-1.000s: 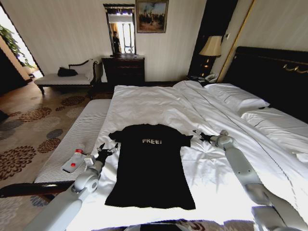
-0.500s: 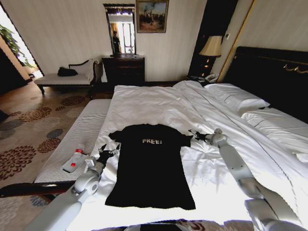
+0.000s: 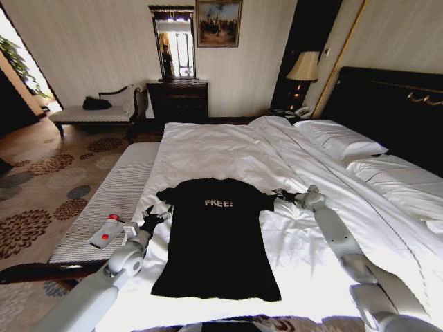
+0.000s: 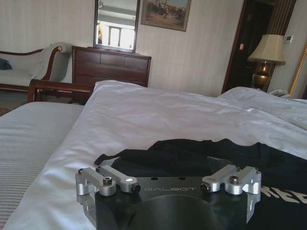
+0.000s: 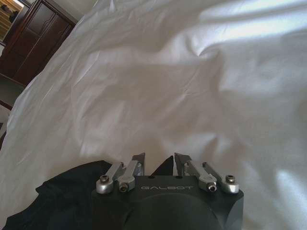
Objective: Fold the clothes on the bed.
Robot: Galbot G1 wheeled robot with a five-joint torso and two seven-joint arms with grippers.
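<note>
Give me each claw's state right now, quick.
Left claw: open, beside the T-shirt's left sleeve.
Right claw: open, at the right sleeve.

Matt black soft cloth T-shirt (image 3: 216, 238), smooth rumpled white cotton-like bed (image 3: 228, 149) duvet

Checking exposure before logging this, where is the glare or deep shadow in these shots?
Head view: the black short-sleeved T-shirt reads as a near-featureless dark patch on the bright white bed. Right wrist view: the sheet glares at one side, dimmer mid-frame.

A hotel-like bedroom (big white bed (image 3: 228, 149), lamp (image 3: 303, 67), dresser (image 3: 178, 101)).
</note>
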